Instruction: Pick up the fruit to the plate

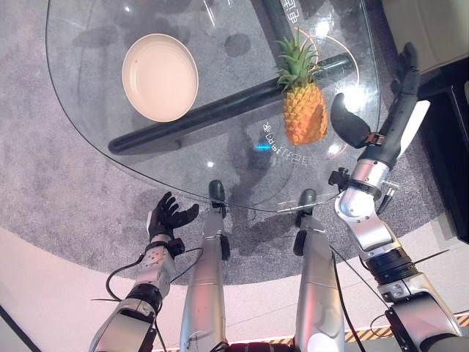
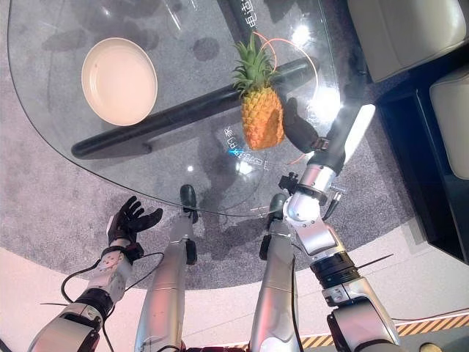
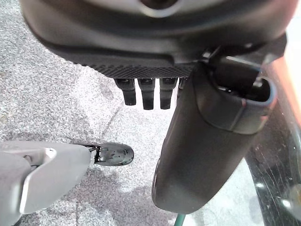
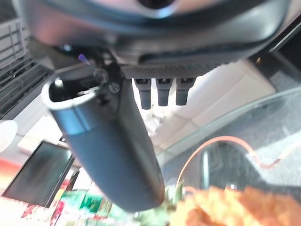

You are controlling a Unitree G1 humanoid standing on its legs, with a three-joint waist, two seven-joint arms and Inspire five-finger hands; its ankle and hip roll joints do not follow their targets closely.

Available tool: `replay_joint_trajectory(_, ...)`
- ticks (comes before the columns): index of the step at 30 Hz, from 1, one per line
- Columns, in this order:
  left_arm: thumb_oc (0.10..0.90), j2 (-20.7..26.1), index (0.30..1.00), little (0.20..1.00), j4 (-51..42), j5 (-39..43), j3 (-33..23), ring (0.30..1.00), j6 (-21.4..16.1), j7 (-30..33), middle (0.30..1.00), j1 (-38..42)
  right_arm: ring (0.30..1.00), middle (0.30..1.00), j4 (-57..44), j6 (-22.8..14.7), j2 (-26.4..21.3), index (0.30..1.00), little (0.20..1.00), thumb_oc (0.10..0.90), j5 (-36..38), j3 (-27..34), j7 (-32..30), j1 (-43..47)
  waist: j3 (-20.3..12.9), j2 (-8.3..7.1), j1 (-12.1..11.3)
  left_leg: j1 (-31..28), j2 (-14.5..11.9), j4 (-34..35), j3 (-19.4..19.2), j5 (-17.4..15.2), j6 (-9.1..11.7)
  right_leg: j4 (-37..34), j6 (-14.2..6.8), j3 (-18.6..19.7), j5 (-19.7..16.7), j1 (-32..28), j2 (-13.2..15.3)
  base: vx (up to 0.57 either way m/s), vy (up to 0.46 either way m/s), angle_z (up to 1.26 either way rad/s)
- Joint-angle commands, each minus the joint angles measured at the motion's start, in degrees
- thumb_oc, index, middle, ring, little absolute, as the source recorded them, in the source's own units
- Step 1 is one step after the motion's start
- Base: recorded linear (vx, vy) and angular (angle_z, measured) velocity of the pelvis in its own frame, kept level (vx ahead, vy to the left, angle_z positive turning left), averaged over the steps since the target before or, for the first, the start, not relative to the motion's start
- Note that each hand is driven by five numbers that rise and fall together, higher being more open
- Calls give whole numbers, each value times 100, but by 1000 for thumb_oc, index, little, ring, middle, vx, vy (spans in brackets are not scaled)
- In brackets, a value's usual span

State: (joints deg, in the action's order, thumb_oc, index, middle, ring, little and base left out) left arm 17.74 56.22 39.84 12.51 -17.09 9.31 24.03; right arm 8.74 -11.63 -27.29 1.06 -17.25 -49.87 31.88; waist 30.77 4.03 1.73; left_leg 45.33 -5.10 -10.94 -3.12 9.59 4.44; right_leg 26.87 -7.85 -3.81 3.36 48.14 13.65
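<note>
A pineapple [image 1: 305,110] with a green crown lies on the glass table [image 1: 220,169], right of the middle. A cream plate [image 1: 160,76] sits empty at the table's left. My right hand [image 1: 399,95] hovers open just right of the pineapple, thumb [image 1: 348,121] toward the fruit without touching it; the right wrist view shows the orange skin [image 4: 235,207] close below the thumb. My left hand [image 1: 167,215] hangs open below the table's near edge, over the carpet, holding nothing.
A dark bar [image 1: 220,110] of the table's frame runs under the glass between plate and pineapple. A pale sofa [image 2: 410,37] and a dark cabinet [image 1: 454,139] stand to the right. Grey carpet [image 1: 58,183] lies beneath.
</note>
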Motion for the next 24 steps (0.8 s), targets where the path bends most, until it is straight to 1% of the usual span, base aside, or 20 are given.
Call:
replay_joint_trajectory(1, 800, 30, 900, 900, 128, 133, -209, 900, -330, 105, 900, -347, 900, 900, -982, -172, -241, 900, 900, 800, -546, 108, 50, 47, -98, -90, -12, -27, 284, -695, 21, -701, -51, -706, 138, -297, -474, -153, -277, 0, 0, 0)
replay_joint_trajectory(3, 800, -7, 900, 900, 145, 121, -186, 900, -320, 101, 900, -331, 900, 900, -1071, -87, -264, 900, 900, 800, -591, -5, 113, 121, -98, -78, -21, -54, 283, -661, -1, -687, -50, -724, 142, -309, -469, -180, -273, 0, 0, 0)
replay_joint_trajectory(14, 800, -76, 900, 900, 208, 129, -96, 900, -316, 78, 900, -357, 900, 900, -1385, 259, -311, 900, 900, 800, -297, -258, 381, 219, -98, -43, -36, -116, 300, -620, -48, -661, -40, -710, 158, -326, -461, -210, -256, 5, 5, -2)
replay_joint_trajectory(20, 800, -71, 900, 900, 201, 179, -48, 900, -293, 87, 900, -352, 900, 900, -1243, 466, -271, 900, 900, 800, -74, -466, 573, 104, -98, -35, -34, -131, 307, -602, -73, -644, -47, -709, 153, -335, -481, -204, -244, 0, 0, 0)
replay_joint_trajectory(24, 800, -84, 900, 900, 220, 167, 0, 900, -322, 100, 900, -330, 900, 900, -1073, 509, -256, 900, 900, 800, 24, -573, 562, 86, -98, -36, -45, -113, 312, -600, -73, -633, -53, -705, 157, -344, -489, -189, -241, 0, 0, 0)
